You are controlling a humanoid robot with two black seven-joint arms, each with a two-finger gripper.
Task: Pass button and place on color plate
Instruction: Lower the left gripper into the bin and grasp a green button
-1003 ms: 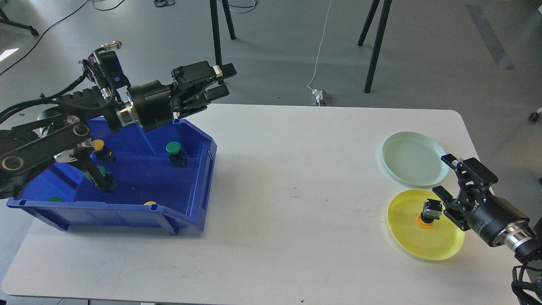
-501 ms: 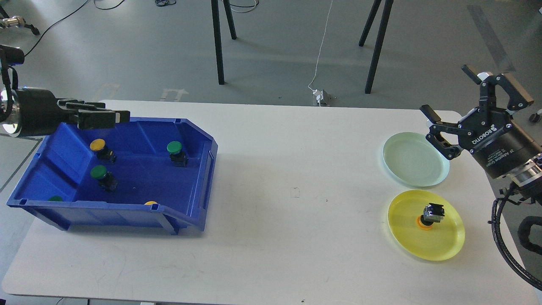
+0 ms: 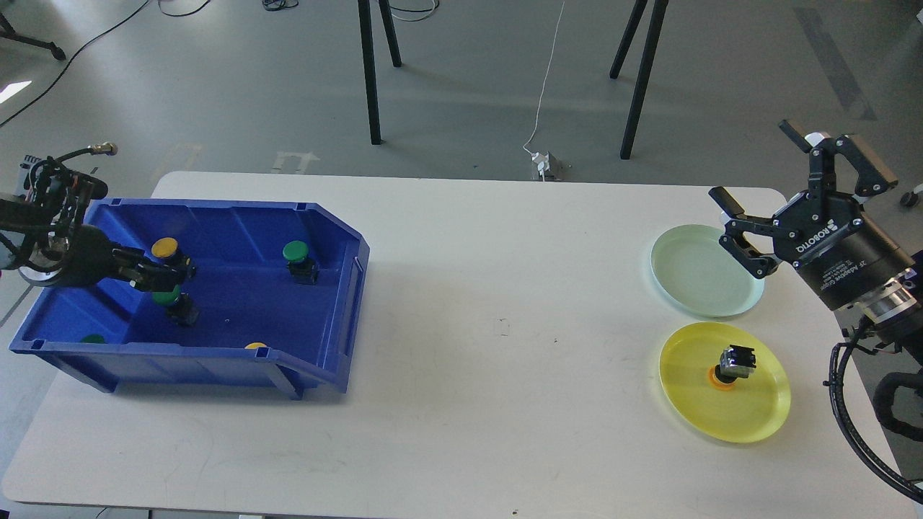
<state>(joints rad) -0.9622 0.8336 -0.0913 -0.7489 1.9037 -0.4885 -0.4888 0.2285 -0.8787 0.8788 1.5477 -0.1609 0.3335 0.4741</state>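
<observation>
A blue bin (image 3: 216, 364) at the left holds several buttons: a yellow one (image 3: 164, 248), a green one (image 3: 296, 252), a green one (image 3: 169, 296), and two half hidden behind the front wall. My left gripper (image 3: 175, 277) is low inside the bin, its dark fingers between the yellow button and the green one just below it. The gap between the fingers is not readable. A yellow plate (image 3: 753, 418) at the right holds a yellow button (image 3: 732, 364) lying cap down. My right gripper (image 3: 751, 161) is open and empty, raised beside the pale green plate (image 3: 692, 274).
The white table's right edge (image 3: 815, 238) runs under my right arm. Black stand legs (image 3: 369, 72) and a white cable stand on the floor behind the table.
My left gripper has gone from above the bin's back rim down into the bin, next to the buttons. My right gripper rose from the yellow plate, leaving the button there, and now holds still.
</observation>
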